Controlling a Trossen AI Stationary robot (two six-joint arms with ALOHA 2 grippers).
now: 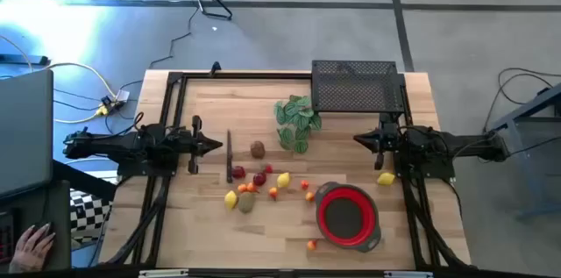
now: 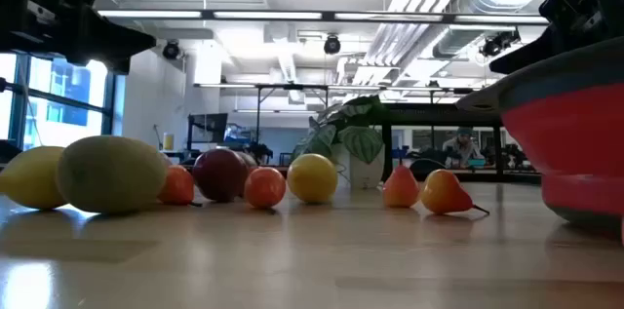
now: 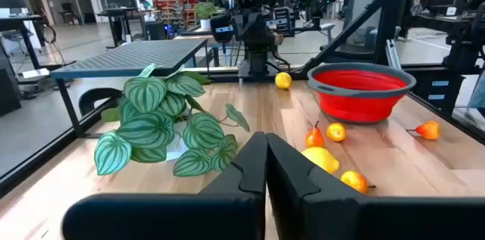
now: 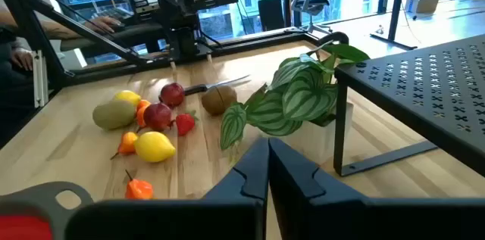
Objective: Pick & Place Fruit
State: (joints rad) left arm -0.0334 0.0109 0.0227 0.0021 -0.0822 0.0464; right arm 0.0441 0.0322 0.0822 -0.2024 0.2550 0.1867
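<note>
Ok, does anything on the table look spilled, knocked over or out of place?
Nothing looks spilled or damaged. The red bowl sits upright and empty, with one lemon lying apart from the main fruit cluster, close to the shut right gripper.

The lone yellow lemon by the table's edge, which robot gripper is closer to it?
Right. The right gripper sits shut just beside the small yellow toy lemon, near that edge. The left gripper, also shut, waits far across the wooden table, beyond the fruit cluster.

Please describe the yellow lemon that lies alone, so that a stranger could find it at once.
Start at the round red bowl with grey rim near the table's front. Go from it toward the right arm's shut end effector. Beside that end effector lies one small yellow toy lemon, alone, while the other lemons sit in the fruit cluster left of the bowl.
</note>
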